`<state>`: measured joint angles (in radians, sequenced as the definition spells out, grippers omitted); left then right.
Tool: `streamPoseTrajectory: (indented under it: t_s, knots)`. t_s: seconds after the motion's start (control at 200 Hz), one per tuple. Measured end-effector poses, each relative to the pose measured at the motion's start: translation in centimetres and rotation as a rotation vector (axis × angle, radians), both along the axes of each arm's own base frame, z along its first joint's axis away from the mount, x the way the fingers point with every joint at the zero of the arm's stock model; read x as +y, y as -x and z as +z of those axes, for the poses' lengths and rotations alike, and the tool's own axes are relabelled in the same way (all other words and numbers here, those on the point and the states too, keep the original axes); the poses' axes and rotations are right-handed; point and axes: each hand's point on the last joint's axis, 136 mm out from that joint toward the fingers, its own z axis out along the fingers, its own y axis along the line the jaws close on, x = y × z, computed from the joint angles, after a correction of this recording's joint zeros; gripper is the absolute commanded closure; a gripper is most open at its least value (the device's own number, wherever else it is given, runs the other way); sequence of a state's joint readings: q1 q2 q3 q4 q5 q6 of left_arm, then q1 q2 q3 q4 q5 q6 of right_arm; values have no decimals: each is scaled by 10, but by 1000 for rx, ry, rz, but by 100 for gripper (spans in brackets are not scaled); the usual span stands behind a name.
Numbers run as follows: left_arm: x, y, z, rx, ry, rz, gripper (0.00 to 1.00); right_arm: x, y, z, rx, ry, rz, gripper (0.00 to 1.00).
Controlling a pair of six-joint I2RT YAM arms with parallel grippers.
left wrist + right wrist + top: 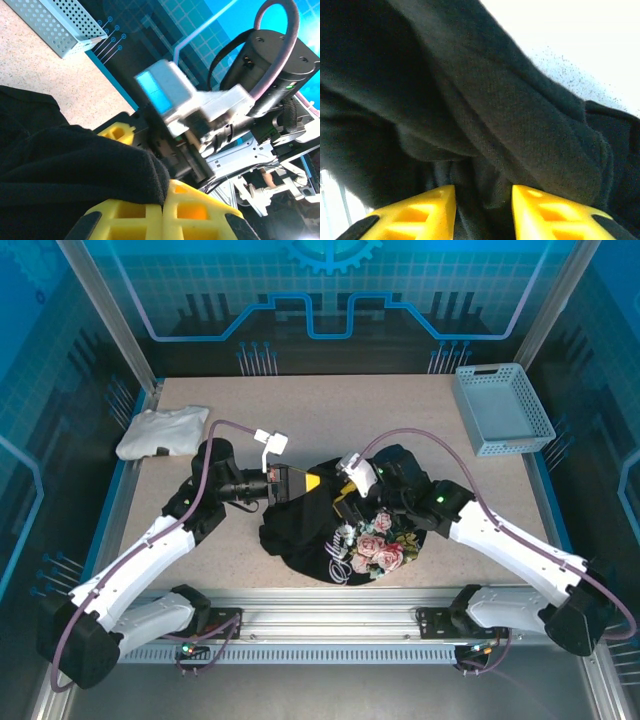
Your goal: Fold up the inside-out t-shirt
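- The speckled beige table (pixel 400 410) lies bare from 11 to 1 o'clock. The shirt's hem lies near the table's near edge at 6 o'clock.
- The grey-blue perforated basket (pixel 463 400) sits at 2 o'clock, its holed floor showing throughout.
- The inside-out t-shirt (pixel 310 530), soft black cloth, is heaped at centre with the floral print (pixel 378 545) toward 5 o'clock.
- A white folded garment (pixel 160 430) rests at 10 o'clock.
- The left gripper (pixel 163 200) is clenched, and black cloth bunches at its yellow fingertips.
- The right gripper (pixel 484 192) has its fingers apart with cloth between them. I cannot tell whether it grasps the cloth.
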<state>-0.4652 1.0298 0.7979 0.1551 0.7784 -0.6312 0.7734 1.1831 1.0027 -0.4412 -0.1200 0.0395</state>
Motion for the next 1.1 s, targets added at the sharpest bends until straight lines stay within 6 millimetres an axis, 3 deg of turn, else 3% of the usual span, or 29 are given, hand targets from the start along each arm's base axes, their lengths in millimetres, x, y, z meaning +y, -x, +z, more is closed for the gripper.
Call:
streamPoseTrajectory:
  t_s: [0.095,0.29,0.44,0.55,0.865,0.995,1.101]
  knots:
    - [3,-5,-2,6,-6,25,100,0,-1,-5,-5,19,8,100]
    - [23,-21,-5,17,-17,147,100,-6,0,2,-22,13,15,100]
    - [51,-35,-11,42,-38,292,100,-25,4,45,-100,-132,17,100]
    - [61,-39,-21,59,-79,357,100,-23,12,70,-148,-226,68,100]
    - [87,-45,-68,90,-314,503,46,-7,21,66,-117,-283,176,100]
    - [72,-27,-59,-51,-392,465,32,-4,20,60,-105,-270,190,100]
    - [53,-11,-43,-191,-427,394,28,-5,21,56,-111,-250,203,100]
